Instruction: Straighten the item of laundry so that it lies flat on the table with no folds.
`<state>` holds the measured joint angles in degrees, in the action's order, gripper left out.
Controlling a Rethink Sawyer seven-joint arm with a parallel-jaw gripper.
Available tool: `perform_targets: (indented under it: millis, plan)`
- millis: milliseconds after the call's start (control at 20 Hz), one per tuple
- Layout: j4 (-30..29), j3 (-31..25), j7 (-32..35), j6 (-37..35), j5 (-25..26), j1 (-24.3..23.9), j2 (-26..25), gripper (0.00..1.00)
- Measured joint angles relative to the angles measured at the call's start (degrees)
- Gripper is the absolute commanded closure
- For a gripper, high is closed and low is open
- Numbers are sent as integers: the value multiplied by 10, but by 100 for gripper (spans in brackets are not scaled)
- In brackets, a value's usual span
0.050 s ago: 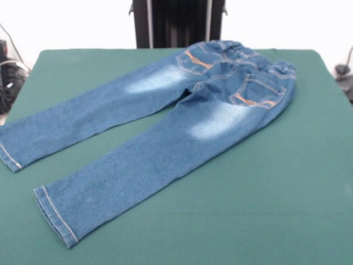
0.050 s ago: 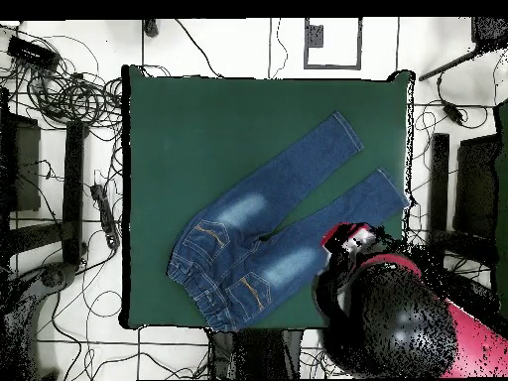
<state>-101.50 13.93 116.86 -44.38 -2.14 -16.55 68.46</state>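
Denim jeans (image 1: 165, 116) lay spread back-side up on the green surface (image 1: 287, 182), waistband toward the upper right of the front view and both legs running diagonally to the lower left. The legs appeared flat and slightly parted; one hem reached the surface's left edge. Overhead, the garment (image 2: 273, 223) crossed the frame's centre, waistband at lower left, hems at upper right. The arm (image 2: 392, 317) occupied the lower right of the overhead view; its end effector (image 2: 349, 238) sat just beside the nearer leg, grasping nothing, though whether it was open could not be told. Judged risk: any descent or sweep here could snag that leg and drag in a new fold, or pull the overhanging hem off the edge.
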Motion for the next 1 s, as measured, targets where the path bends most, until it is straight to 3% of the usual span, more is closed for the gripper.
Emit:
perform_targets:
  millis: [400,1000]
  plan:
    - [25,-23,0,-27,22,-36,26,0]
    - [33,-64,0,-31,28,-51,41,0]
